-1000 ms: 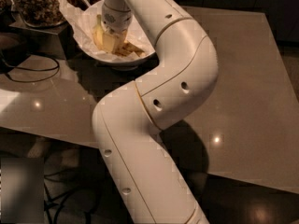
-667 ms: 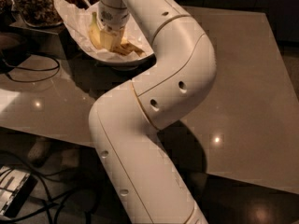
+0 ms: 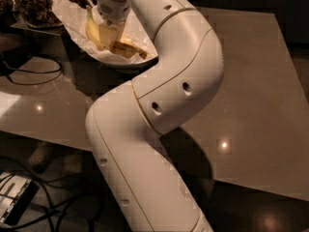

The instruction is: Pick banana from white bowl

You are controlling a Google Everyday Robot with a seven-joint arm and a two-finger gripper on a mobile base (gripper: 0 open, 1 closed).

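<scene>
The white bowl (image 3: pixel 126 65) sits at the table's far left, lined with crumpled white paper (image 3: pixel 67 9). Two bananas lie in it. The banana (image 3: pixel 128 49) with brown flecks and a dark tip lies to the right. A plumper, cleaner yellow banana (image 3: pixel 91 29) lies to the left. My gripper (image 3: pixel 109 33) reaches down into the bowl from my white arm (image 3: pixel 169 81) and grips a banana. The wrist hides most of it.
A container of dark snacks (image 3: pixel 36 4) stands at the far left behind the bowl. A black cable (image 3: pixel 29 76) loops on the glossy table (image 3: pixel 260 95) beside the bowl. Cables and a small device (image 3: pixel 12 204) lie on the floor below the table's near edge.
The view has not shifted. The gripper has risen slightly, lifting a banana.
</scene>
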